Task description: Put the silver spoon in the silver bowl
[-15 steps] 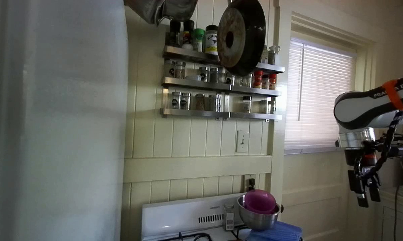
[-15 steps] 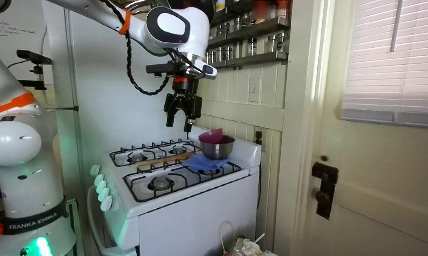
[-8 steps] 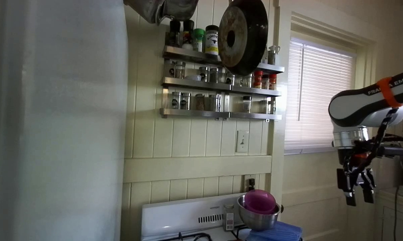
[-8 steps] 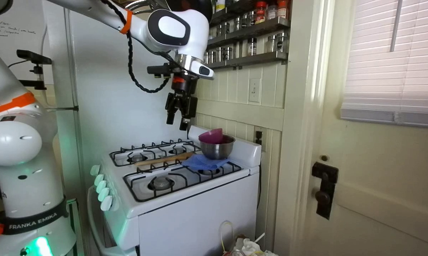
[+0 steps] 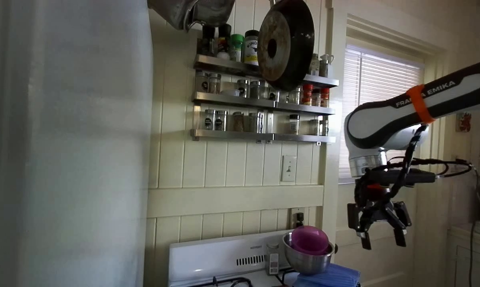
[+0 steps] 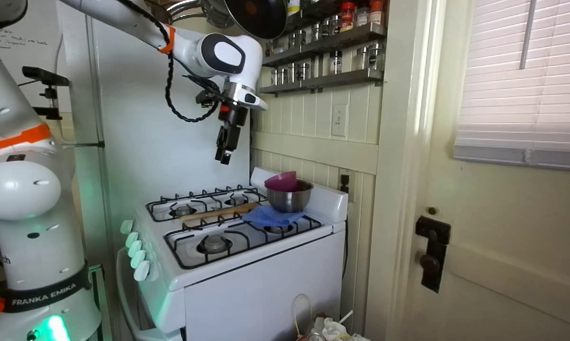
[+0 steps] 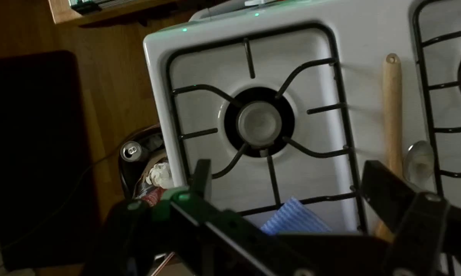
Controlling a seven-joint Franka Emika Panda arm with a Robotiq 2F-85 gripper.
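Observation:
The silver spoon (image 7: 419, 163) lies on the white stove top beside a wooden utensil, at the right of the wrist view. I cannot make it out in either exterior view. The silver bowl (image 6: 289, 201) stands on a folded blue cloth at the back of the stove and holds a pink bowl (image 6: 282, 182); it also shows in an exterior view (image 5: 307, 261). It is out of the wrist view. My gripper (image 5: 383, 241) is open and empty, pointing down high above the stove. In the wrist view its fingers (image 7: 287, 168) are wide apart, and the spoon lies beyond the right finger.
Black grates (image 6: 213, 244) cover the burners. The wooden utensil (image 7: 392, 115) lies between the grates. The blue cloth (image 6: 270, 216) is under the bowl. A hanging pan (image 6: 261, 16) and spice shelves (image 6: 332, 80) are near the arm. A fridge (image 6: 171, 118) stands beside the stove.
The arm has moved left in both exterior views and the gripper has turned about its vertical axis. The gripper stays open. The bowls, cloth and wooden utensil have not moved.

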